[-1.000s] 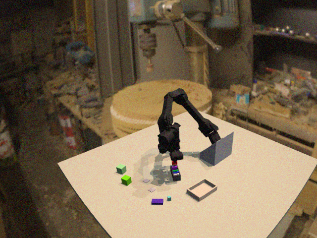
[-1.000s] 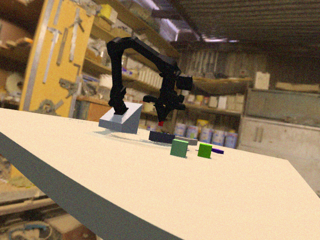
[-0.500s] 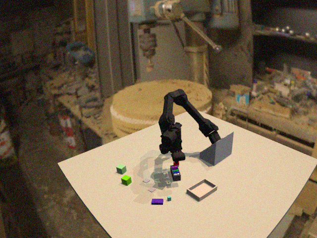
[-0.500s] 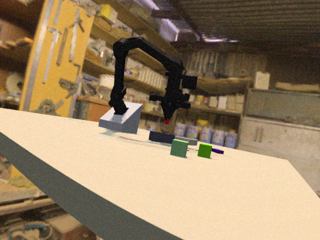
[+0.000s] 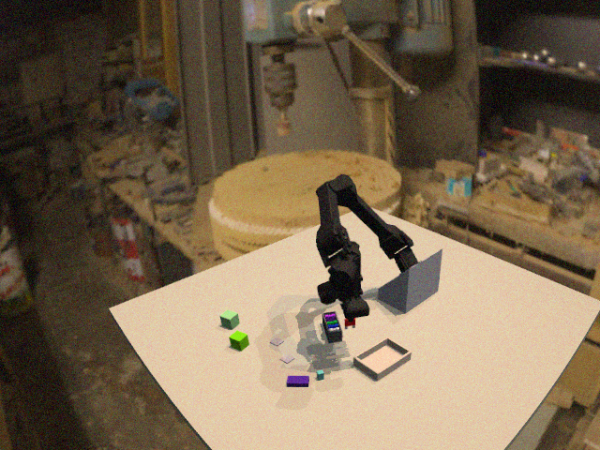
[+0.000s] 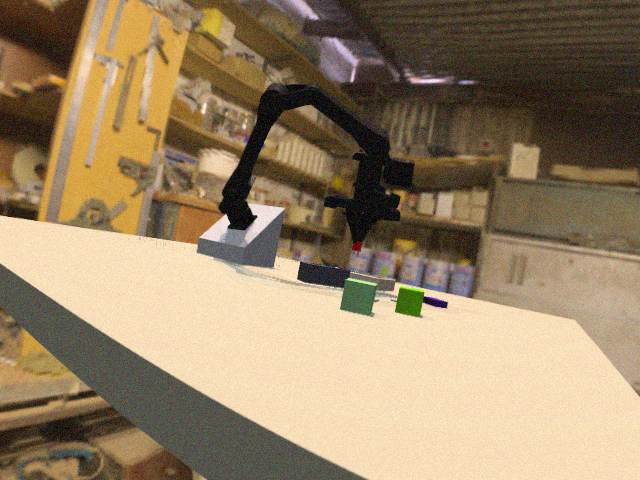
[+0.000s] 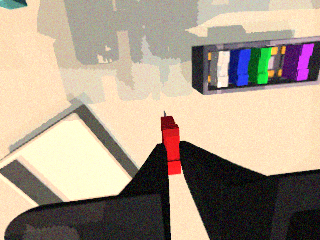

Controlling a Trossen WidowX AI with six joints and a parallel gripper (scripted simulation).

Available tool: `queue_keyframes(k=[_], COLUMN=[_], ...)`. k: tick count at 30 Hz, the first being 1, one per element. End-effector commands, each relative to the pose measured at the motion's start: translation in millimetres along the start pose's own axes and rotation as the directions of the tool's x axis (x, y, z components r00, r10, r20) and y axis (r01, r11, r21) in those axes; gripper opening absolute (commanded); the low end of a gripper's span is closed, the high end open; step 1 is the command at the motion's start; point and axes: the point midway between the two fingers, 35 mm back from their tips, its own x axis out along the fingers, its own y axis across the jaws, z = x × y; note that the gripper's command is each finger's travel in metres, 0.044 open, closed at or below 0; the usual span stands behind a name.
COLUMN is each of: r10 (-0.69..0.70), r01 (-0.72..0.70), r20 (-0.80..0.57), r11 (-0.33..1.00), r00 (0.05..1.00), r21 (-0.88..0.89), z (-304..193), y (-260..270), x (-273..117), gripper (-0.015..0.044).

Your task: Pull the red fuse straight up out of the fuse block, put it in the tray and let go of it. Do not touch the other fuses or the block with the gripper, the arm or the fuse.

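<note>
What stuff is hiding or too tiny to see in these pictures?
- Tray: in the wrist view its near corner is hidden under the black tool, which is shut on the red fuse.
- Fuse block: the exterior view shows only its dark side, so none of its fuses can be seen.
- Tray in the exterior view: mostly behind the green cube.
- Fuse block's fuses in the top view: too small to count.

high top, low side, wrist-mounted

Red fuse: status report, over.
Gripper shut on red fuse. Fuse clear of fuse block, held above the table, not yet over tray. Nothing between fuse and tray.
</note>
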Motion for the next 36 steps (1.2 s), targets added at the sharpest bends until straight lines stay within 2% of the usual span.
queue_keyframes(k=[1, 16, 36], r10=[0.003, -0.008, -0.009], r01=[-0.003, 0.008, 0.009], r20=[-0.004, 0.000, 0.001], r11=[1.000, 1.000, 1.000], r00=[1.000, 1.000, 1.000], r21=[0.001, 0.006, 0.007], z=[-13.7, -71.7, -74.3], y=[22.2, 89.5, 92.4], x=[-0.5, 7.1, 29.6], gripper=[0.0000, 0.0000, 0.0000])
